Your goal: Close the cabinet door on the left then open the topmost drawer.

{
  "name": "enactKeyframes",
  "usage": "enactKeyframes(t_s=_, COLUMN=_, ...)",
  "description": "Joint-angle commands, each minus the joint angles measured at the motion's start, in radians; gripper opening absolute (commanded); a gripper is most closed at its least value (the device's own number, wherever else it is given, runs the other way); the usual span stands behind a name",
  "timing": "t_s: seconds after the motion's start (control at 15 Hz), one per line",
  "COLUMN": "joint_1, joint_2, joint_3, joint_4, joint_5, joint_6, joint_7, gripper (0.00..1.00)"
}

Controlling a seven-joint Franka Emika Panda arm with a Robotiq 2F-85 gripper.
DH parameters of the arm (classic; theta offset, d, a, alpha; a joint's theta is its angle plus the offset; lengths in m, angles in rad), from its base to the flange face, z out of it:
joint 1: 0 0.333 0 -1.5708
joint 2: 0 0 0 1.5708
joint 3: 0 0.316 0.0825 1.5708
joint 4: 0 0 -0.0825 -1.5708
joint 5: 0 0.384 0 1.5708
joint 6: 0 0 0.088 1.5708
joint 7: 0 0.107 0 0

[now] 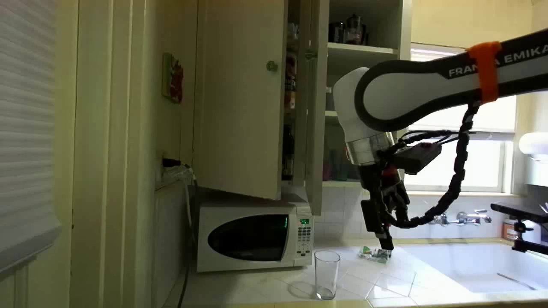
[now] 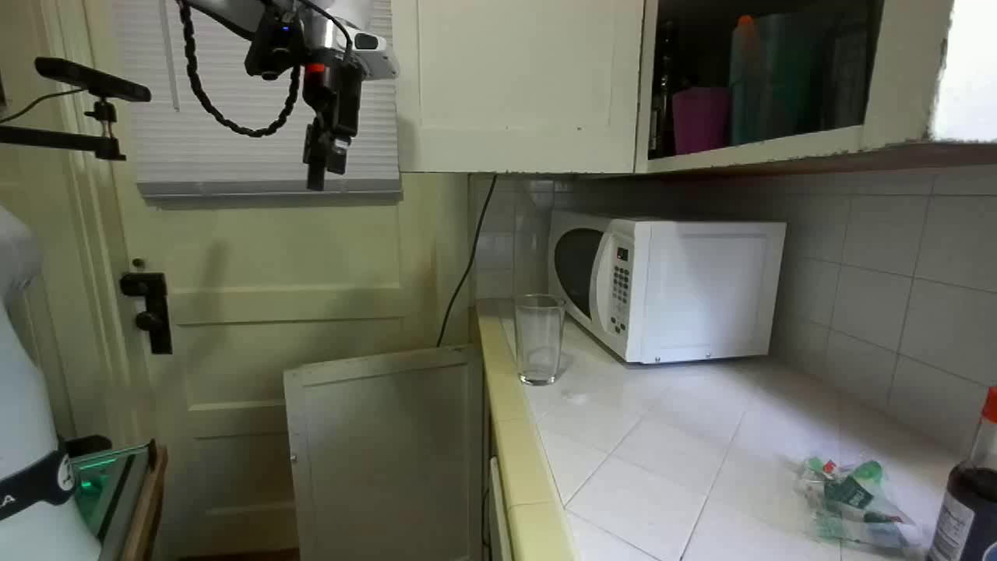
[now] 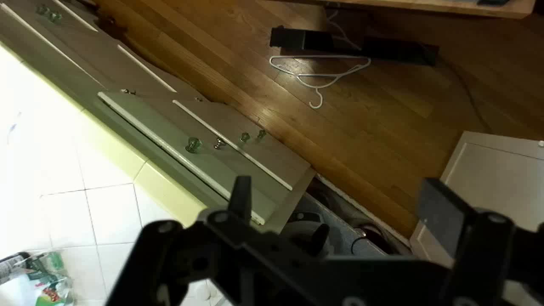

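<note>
A pale lower cabinet door (image 3: 501, 182) stands swung open at the right of the wrist view. It also shows in an exterior view (image 2: 382, 460), below the counter's end. The cabinet opening (image 3: 335, 225) beside the drawers shows dark pots inside. The topmost drawer (image 3: 219, 168) lies just under the yellow counter edge, with a green glass knob (image 3: 193, 145); it looks shut. Lower drawers with more knobs lie below it. My gripper (image 3: 340, 195) is open and empty, above the drawers and the cabinet opening. It also hangs in both exterior views (image 1: 394, 233) (image 2: 325, 167), touching nothing.
A clear glass (image 2: 539, 339) stands near the counter edge before the microwave (image 2: 701, 288). A plastic bag (image 2: 853, 499) and a dark bottle (image 2: 966, 499) are on the counter. Two upper cabinet doors (image 1: 239, 98) (image 1: 316, 128) hang open. A hanger (image 3: 318, 76) lies on the floor.
</note>
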Motion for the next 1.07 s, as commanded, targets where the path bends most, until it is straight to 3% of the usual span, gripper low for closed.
enactKeyframes(t_s=0.0, joint_1=0.034, joint_2=0.005, joint_3=-0.025, joint_4=0.004, joint_5=-0.01, joint_6=-0.005, joint_7=0.013, gripper=1.0)
enactKeyframes(t_s=0.6, joint_1=0.035, joint_2=0.004, joint_3=-0.023, joint_4=-0.01, joint_5=0.006, joint_6=0.005, joint_7=0.036, gripper=1.0)
enactKeyframes(t_s=1.0, joint_1=0.061, joint_2=-0.128, joint_3=-0.067, joint_4=-0.219, joint_5=0.169, joint_6=0.199, joint_7=0.109, gripper=1.0)
